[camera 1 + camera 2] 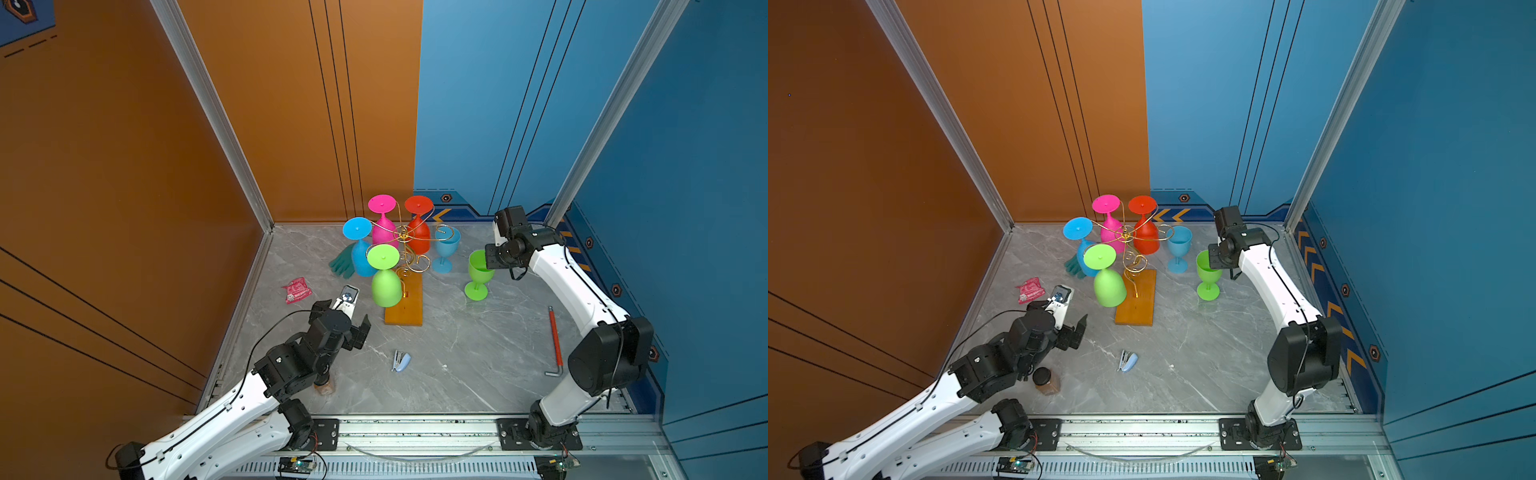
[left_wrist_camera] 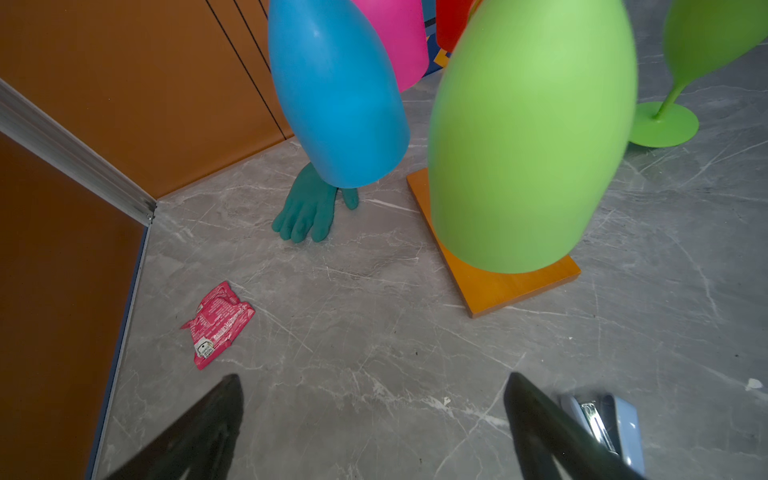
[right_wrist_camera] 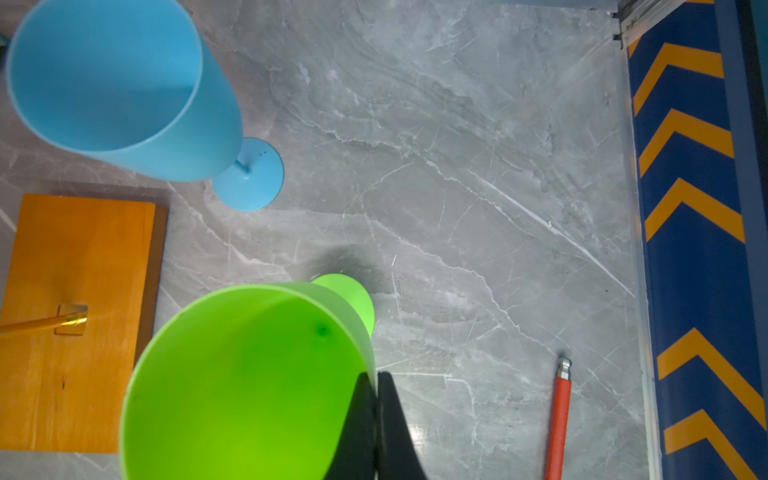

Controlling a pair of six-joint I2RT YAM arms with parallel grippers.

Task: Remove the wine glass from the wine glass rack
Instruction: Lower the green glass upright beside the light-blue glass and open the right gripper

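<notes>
Left claw [image 2: 374,380]: lower left of centre in both top views, jaws spread wide, nothing between them, above the grey marble tabletop [image 1: 457,357]. Red packet [image 1: 296,289] lies just above it in frame. Teal glove [image 1: 341,262] lies further up, partly behind the hanging blue glass [image 1: 362,259]. Wine glass rack [image 1: 402,235]: centre of frame, standing on its orange wooden base [image 1: 405,311]. Four glasses hang upside down from the gold wire arms: the blue one, a pink glass [image 1: 383,228], a red glass [image 1: 419,239], and a hanging green glass [image 1: 385,286] lowest in frame. Stapler [image 1: 401,360] lies below the base. Just right of the rack a light blue glass [image 1: 446,245] stands upright on the tabletop. Further right, the green wine glass [image 1: 478,270] is off the rack, upright, apart from the base. Right claw [image 3: 377,376] is clamped on its rim, one finger inside the bowl, one outside. Cannot tell whether the foot touches the tabletop. Red-handled hex key [image 1: 555,336] lies at lower right, beside the right arm.
</notes>
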